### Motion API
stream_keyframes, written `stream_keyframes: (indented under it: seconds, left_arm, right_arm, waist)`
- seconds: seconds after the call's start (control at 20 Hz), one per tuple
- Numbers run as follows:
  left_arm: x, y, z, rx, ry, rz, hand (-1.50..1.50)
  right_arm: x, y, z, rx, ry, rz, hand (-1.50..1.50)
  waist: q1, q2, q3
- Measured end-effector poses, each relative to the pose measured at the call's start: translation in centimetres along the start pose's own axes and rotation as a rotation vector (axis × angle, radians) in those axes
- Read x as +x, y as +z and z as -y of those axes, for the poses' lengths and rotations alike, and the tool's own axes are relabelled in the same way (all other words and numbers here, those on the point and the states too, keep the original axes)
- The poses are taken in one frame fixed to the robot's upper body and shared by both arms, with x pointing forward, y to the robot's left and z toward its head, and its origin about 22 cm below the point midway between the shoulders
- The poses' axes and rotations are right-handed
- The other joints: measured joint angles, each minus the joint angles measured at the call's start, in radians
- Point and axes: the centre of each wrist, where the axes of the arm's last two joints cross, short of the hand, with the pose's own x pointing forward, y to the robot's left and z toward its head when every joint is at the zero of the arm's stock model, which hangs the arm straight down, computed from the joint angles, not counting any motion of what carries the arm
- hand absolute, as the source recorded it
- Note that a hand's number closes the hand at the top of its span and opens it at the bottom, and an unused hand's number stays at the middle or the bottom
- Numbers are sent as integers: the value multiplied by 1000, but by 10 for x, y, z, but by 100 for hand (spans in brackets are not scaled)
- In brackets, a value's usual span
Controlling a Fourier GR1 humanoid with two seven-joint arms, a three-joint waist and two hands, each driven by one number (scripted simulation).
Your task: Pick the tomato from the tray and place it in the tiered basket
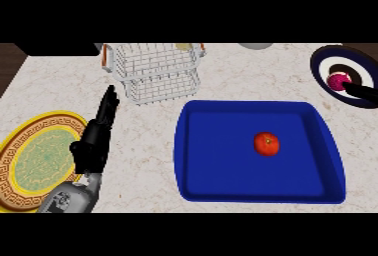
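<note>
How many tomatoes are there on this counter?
1. The tomato lies in the blue tray, right of its middle. The wire tiered basket appears to hold none, though its far side is cut off.

The tomato [266,144] lies in the tray [207,175], right of the left hand [94,142]; the basket [155,72] stands just beyond its fingertips.

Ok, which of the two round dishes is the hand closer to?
The yellow patterned plate at the left edge; the left hand sits beside it. The dark bowl is far across, top right.
</note>
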Motion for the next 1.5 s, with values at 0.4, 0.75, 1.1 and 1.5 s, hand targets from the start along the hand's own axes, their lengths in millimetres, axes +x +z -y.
stream_keyframes:
  seconds: [0.4,0.75,1.1,1.5]
  left_arm:
    - [2,-2,-7,-8,11,6,0]
    - [2,-5,-1,-10,6,10,0]
    - [3,-1,1,-10,2,3,0]
    - [5,-1,-1,-13,4,2,0]
  right_arm:
    - [38,-20,-24,64,71,-55,-150]
    - [45,-22,-30,148,123,-148,-150]
    - [41,-25,-47,170,177,-217,-150]
    - [30,-30,-60,172,264,-242,-150]
  waist:
    - [7,2,1]
    - [6,3,1]
    - [6,2,1]
    - [7,3,1]
